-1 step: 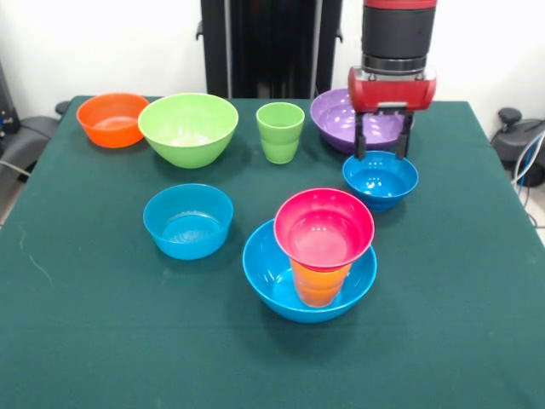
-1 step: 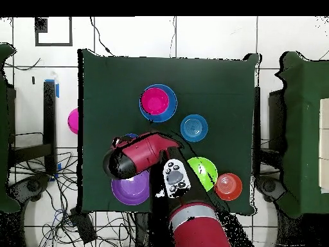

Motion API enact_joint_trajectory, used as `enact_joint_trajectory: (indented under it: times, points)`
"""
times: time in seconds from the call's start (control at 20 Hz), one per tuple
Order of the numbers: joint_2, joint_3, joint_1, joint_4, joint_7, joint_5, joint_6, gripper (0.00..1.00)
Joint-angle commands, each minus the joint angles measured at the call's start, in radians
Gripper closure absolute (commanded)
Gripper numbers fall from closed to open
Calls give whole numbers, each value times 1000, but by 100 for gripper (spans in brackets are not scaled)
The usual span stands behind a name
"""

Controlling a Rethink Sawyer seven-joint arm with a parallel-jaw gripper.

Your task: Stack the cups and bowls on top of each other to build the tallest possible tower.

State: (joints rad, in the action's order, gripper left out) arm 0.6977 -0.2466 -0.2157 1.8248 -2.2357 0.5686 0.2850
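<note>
Right of centre in the front view, the gripper point(image 1: 384, 146) hangs straight down over the far rim of a small blue bowl point(image 1: 381, 179). Its two dark fingers point(image 1: 361, 141) stand apart, one either side of the rim's back edge; jaws fully open, nothing held. Behind it sits the wide purple bowl point(image 1: 336, 115), partly hidden by the red wrist.

Lower centre: the tower point(image 1: 315, 256) — large blue bowl point(image 1: 268, 273) on the cloth, orange-yellow cup point(image 1: 319, 285) upright inside it, pink-red bowl point(image 1: 324, 226) resting on the cup, tilted slightly toward the camera.

Left of the tower, apart from it: second small blue bowl point(image 1: 188, 220). Upper row, left to right: small orange bowl point(image 1: 112, 118), large lime green bowl point(image 1: 188, 128), light green cup point(image 1: 280, 131), all standing singly on the green tablecloth point(image 1: 85, 298).

Overhead view: the arm point(image 2: 138, 157) covers the first small blue bowl and part of the purple bowl; gripper itself hidden there.
</note>
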Motion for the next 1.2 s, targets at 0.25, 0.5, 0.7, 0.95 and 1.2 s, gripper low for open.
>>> enact_joint_trajectory:
  times: [0.25, 0.5, 0.7, 0.95, 1.2]
  points:
    - [-20, -15, -61, 45, -37, -96, 111, 0]
    - [2, -54, -91, 84, -7, -150, 153, 0]
    - [15, -74, -97, 109, -3, -186, 169, 0]
    - [8, -86, -93, 117, -8, -213, 166, 0]
    - [6, -86, -82, 119, -14, -228, 161, 0]
